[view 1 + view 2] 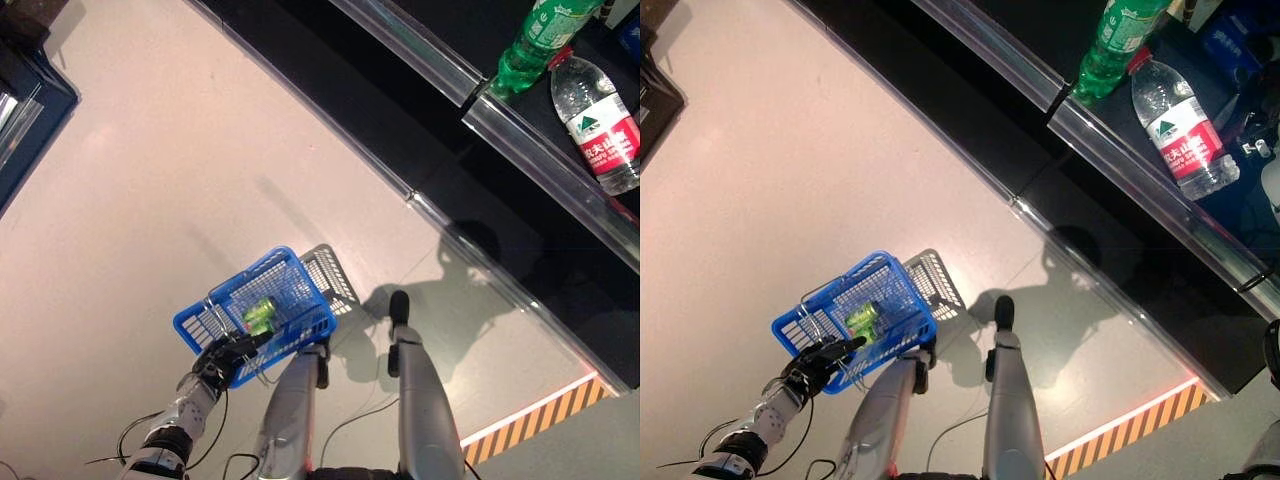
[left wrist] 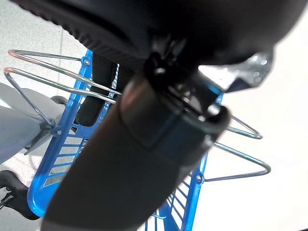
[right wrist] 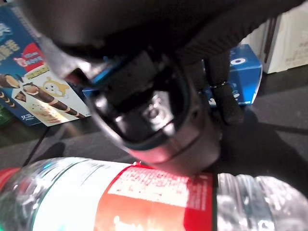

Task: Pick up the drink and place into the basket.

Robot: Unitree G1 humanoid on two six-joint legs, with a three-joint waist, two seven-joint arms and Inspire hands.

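Observation:
A clear water bottle with a red label (image 1: 598, 120) lies on the dark shelf at the upper right, and shows in the right eye view (image 1: 1175, 125). In the right wrist view my right hand (image 3: 159, 110) hovers just over this bottle (image 3: 159, 202), thumb close to it and fingers (image 3: 226, 91) nearly shut, holding nothing. My left hand (image 1: 225, 357) is shut on the thin wire handles (image 2: 48, 72) of the blue basket (image 1: 300, 330), which hangs low at the left above the floor. A green can (image 1: 260, 314) lies inside the basket.
A green bottle (image 1: 535, 40) stands beside the water bottle on the shelf. A clear rail (image 1: 540, 160) runs along the shelf's front edge. Snack boxes (image 3: 33, 91) and a blue box (image 3: 240, 62) stand behind the bottle. Yellow-black tape (image 1: 530, 420) marks the floor.

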